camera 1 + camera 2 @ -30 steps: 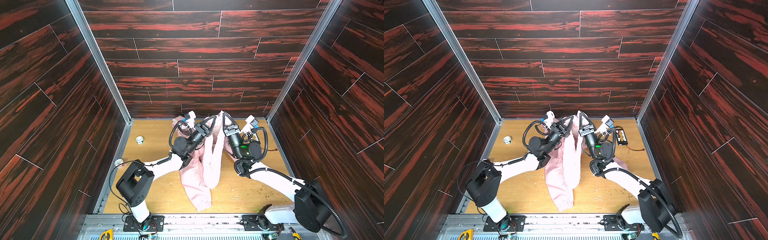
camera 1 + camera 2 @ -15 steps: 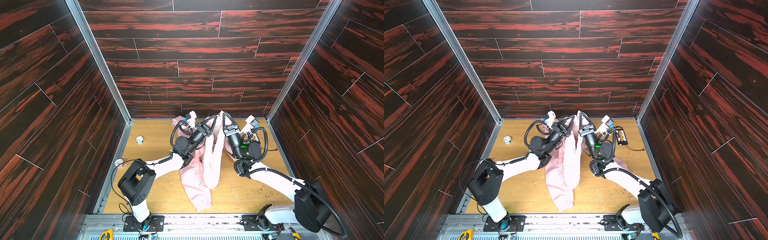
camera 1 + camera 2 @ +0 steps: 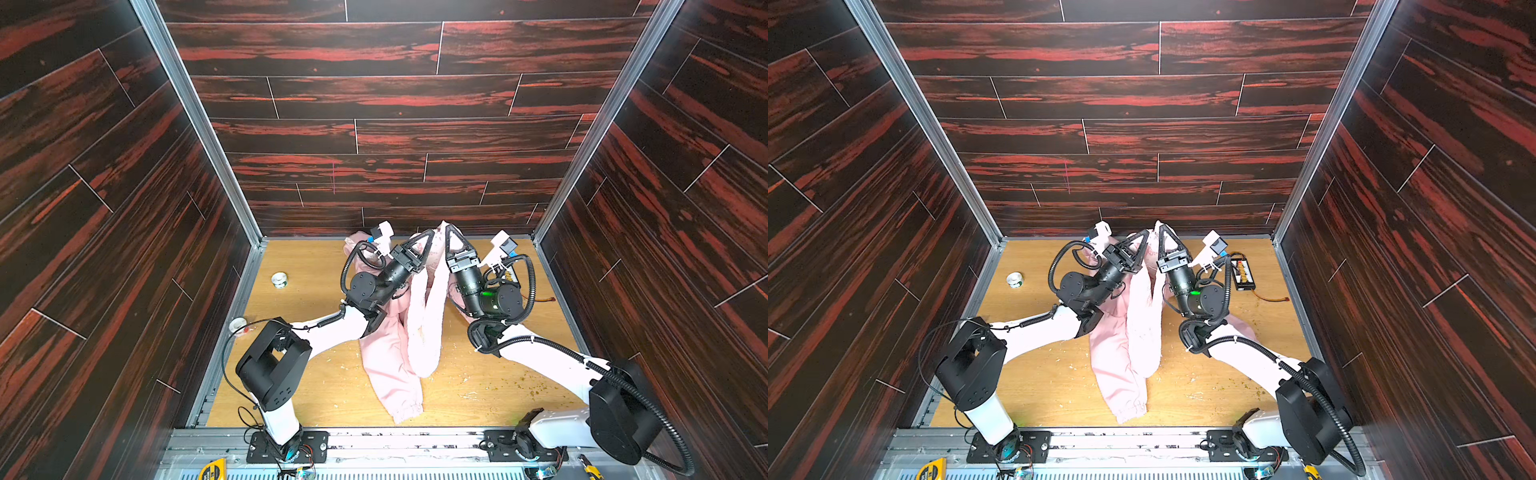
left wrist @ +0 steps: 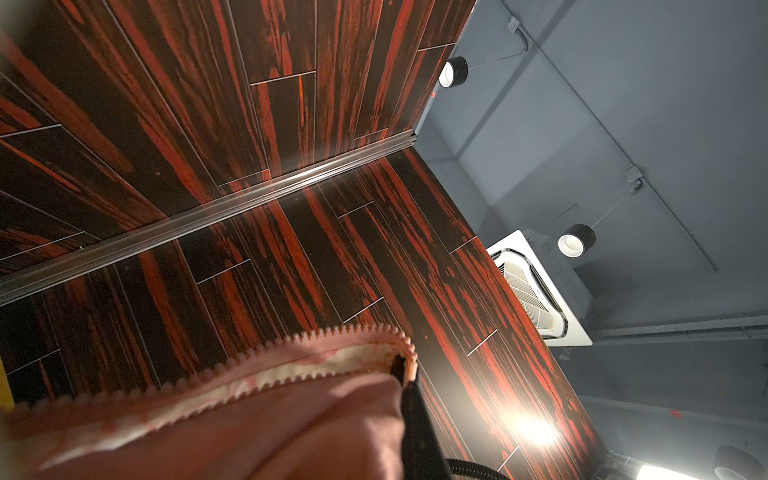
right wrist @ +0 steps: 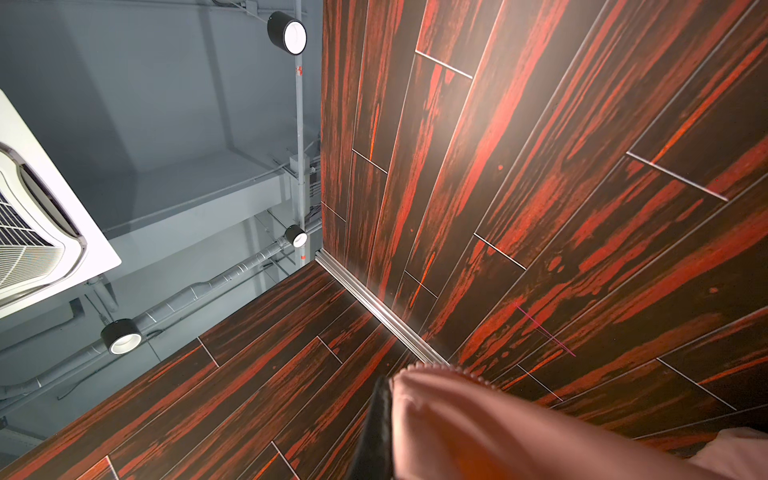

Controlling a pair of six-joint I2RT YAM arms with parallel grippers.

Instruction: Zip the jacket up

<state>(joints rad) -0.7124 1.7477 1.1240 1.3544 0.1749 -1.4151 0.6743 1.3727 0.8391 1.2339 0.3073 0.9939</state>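
While arms (image 3: pixel 365 291) overlap the jacket (image 3: pixel 386 357), rolls (image 3: pixel 279 279) sit apart.

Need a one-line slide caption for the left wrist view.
The left gripper pinches the jacket by its unzipped edge, zipper teeth against the dark wood wall.

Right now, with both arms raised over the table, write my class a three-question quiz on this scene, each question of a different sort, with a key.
1. Multiple choice: what part of the jacket does the left gripper pinch? A) a hood drawstring B) a toothed zipper edge C) a pocket flap
2. True or false: the right gripper is shut on the jacket too.
3. Fill in: the jacket's cuffed sleeve end rests on the ____.
Key: 1 B; 2 true; 3 table.
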